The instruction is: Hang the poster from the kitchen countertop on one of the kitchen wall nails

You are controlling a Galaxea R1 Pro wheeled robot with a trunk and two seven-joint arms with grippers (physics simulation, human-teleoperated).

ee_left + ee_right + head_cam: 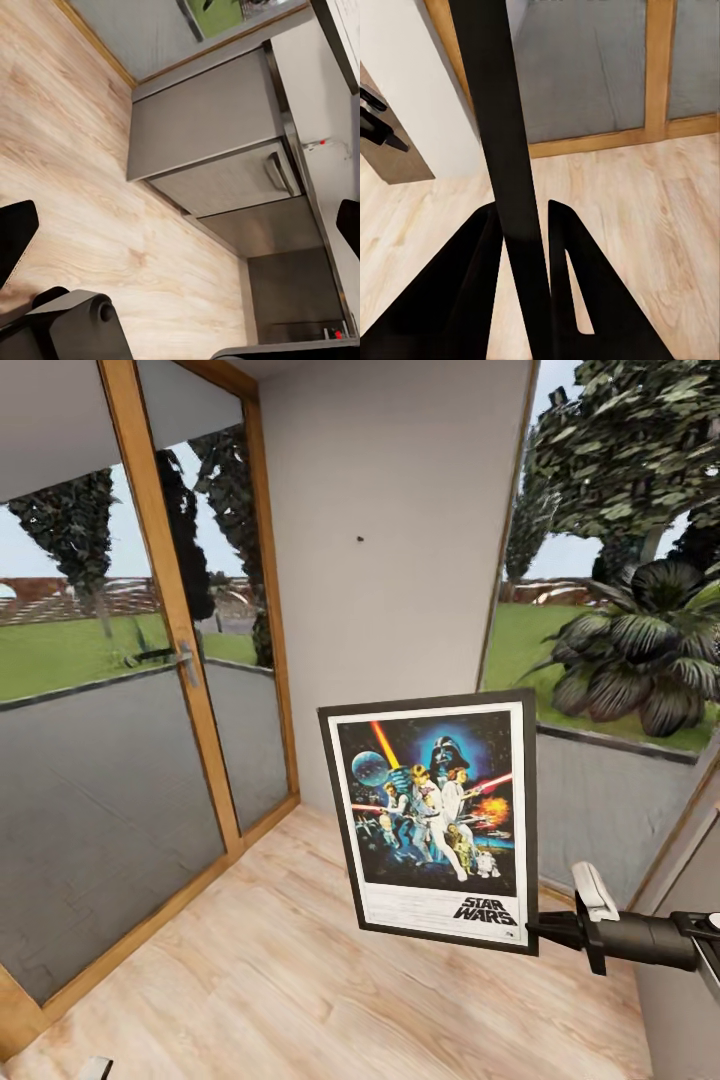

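Poster (430,815) hangs in the air well below the wall nail (360,540), pinched only at its lower right corner by my right gripper (535,930), so it could pivot or slip while I lift.

Black-framed, white-bordered, dark blue poster (432,815)
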